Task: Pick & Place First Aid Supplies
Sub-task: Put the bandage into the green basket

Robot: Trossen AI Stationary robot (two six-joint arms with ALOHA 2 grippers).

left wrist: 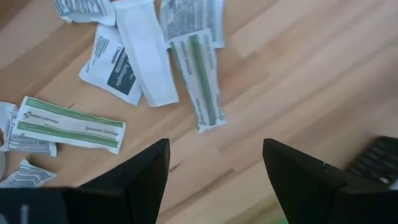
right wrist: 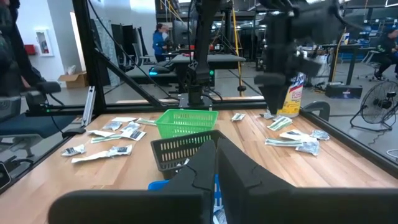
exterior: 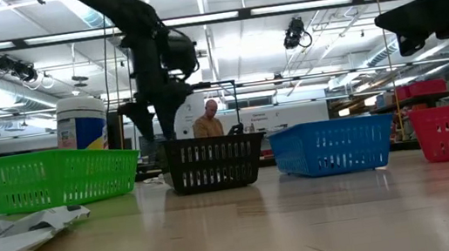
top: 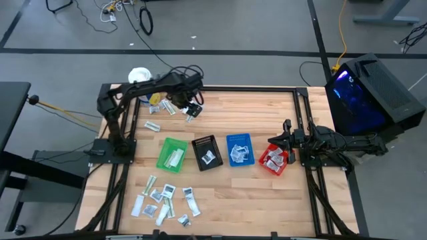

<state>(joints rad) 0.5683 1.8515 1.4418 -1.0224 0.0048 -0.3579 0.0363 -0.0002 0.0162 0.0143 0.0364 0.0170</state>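
Note:
The first aid supplies lie in two groups on the wooden table: one near the far left [top: 159,107], one at the near left [top: 163,200]. More sachets lie inside the bins. My left gripper [top: 191,111] hangs open, pointing down, just right of the far group and above the bare wood. Its wrist view shows a green-striped strip [left wrist: 202,84], a white strip [left wrist: 146,53] and a printed sachet [left wrist: 111,62] lying flat just beyond the open fingers [left wrist: 215,149]. My right gripper [right wrist: 216,163] waits shut and level at the table's right side, beside the red bin [top: 273,160].
The green [top: 172,153], black [top: 207,152], blue [top: 240,149] and red bins stand in a row across the table's middle. A white tub [top: 139,75] stands at the far left corner. Bare wood lies at the far right and near right.

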